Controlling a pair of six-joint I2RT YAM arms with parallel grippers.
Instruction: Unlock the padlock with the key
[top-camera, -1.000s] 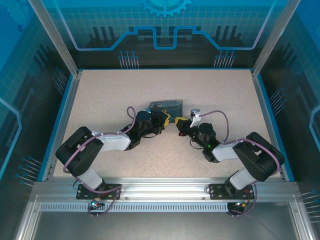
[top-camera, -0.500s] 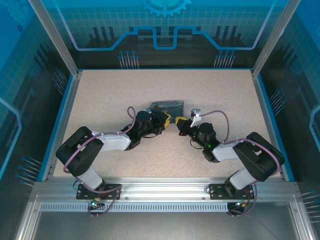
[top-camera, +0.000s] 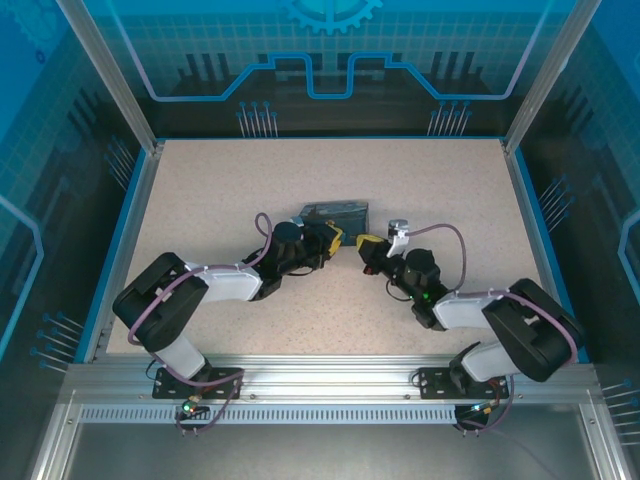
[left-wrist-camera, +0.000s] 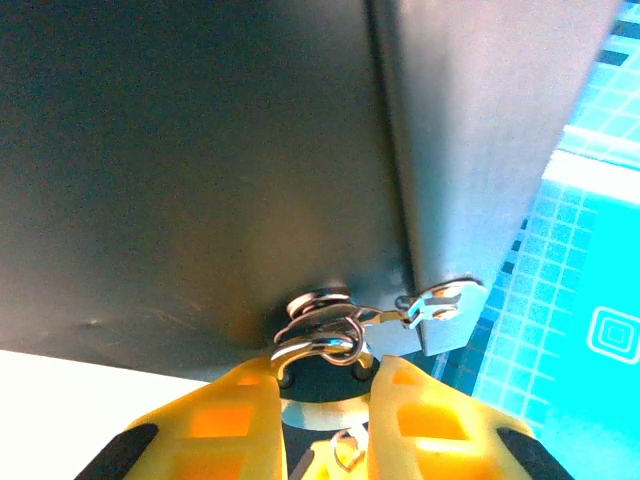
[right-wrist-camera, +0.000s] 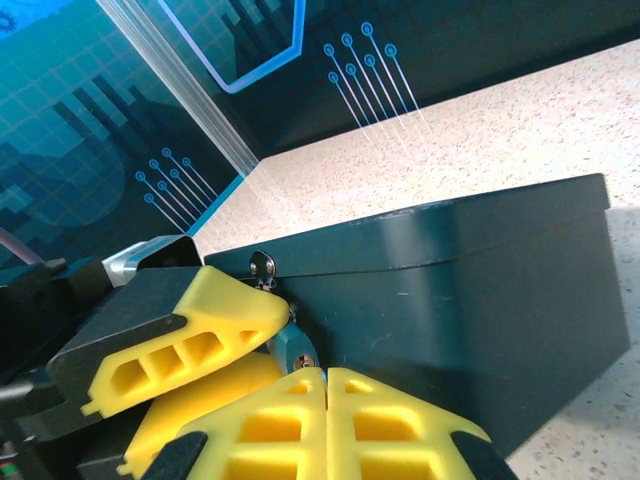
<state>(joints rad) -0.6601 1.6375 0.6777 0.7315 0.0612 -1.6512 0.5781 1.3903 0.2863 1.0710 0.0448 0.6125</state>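
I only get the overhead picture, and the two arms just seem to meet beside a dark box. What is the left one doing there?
Observer: Its wrist camera shows the left gripper closed around a small padlock, right by the metal latch of the box.
Operator: And the right one?
Observer: The right gripper has its yellow fingers pressed together, tips right at the padlock's bluish body. I can't make out a key between them.
Operator: Is the box open?
Observer: No. From the right wrist camera the lid sits flush on the box.
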